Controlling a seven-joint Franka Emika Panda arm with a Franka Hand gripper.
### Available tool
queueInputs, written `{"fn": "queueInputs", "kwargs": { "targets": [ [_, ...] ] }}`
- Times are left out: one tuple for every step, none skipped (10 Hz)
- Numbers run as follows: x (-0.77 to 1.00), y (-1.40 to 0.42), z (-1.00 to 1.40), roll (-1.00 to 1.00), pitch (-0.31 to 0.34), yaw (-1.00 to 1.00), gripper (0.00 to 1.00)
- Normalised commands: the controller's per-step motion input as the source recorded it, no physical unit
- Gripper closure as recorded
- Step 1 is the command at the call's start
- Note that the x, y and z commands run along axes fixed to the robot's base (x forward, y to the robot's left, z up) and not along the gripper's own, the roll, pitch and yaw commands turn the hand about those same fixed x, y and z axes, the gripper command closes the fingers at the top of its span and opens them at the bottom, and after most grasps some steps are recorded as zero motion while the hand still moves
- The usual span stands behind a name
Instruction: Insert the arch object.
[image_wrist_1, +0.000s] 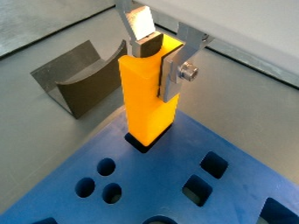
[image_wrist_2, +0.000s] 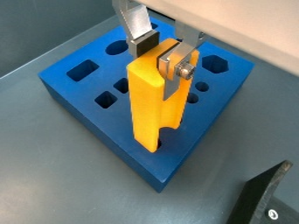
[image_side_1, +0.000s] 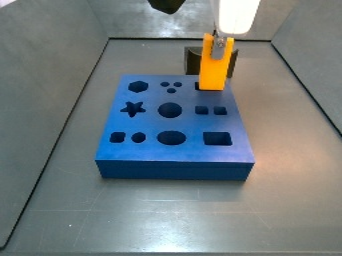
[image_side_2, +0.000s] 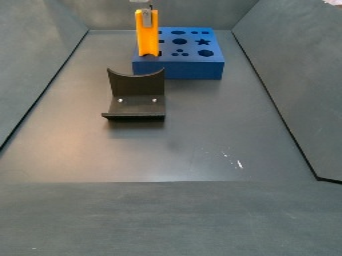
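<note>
The orange arch object (image_wrist_1: 149, 92) stands upright, its top shut between my gripper's (image_wrist_1: 162, 57) silver fingers. Its notched lower end (image_wrist_2: 160, 140), with two short legs, is at a dark hole near a corner of the blue board (image_wrist_1: 163, 188). I cannot tell how deep it sits. In both side views the arch object (image_side_1: 215, 62) (image_side_2: 143, 30) stands at an edge of the blue board (image_side_1: 174, 150) (image_side_2: 198, 62), with the gripper (image_side_1: 221, 35) on top. The gripper (image_wrist_2: 162, 54) also shows in a wrist view above the board (image_wrist_2: 82, 92).
A dark grey block with a concave top (image_wrist_1: 76, 83) (image_side_2: 134, 97) sits on the grey floor beside the board. The board has several shaped holes, among them a star (image_side_1: 131, 109) and a large circle (image_side_1: 170, 138). Grey walls enclose the floor.
</note>
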Motion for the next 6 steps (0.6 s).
{"fn": "queueInputs", "kwargs": {
  "targets": [
    [-0.12,-0.02,-0.13,-0.12,-0.007,0.22,1.0],
    [-0.25,0.0,-0.09,-0.17,-0.024,0.2,1.0],
    [-0.23,0.0,-0.1,-0.16,-0.039,0.09,1.0],
    [-0.16,0.0,-0.16,-0.1,-0.041,0.0,1.0],
    [-0.1,0.0,-0.26,-0.13,-0.056,0.0,1.0],
    [0.0,0.0,-0.42,-0.1,-0.087,0.0,1.0]
  ]
}}
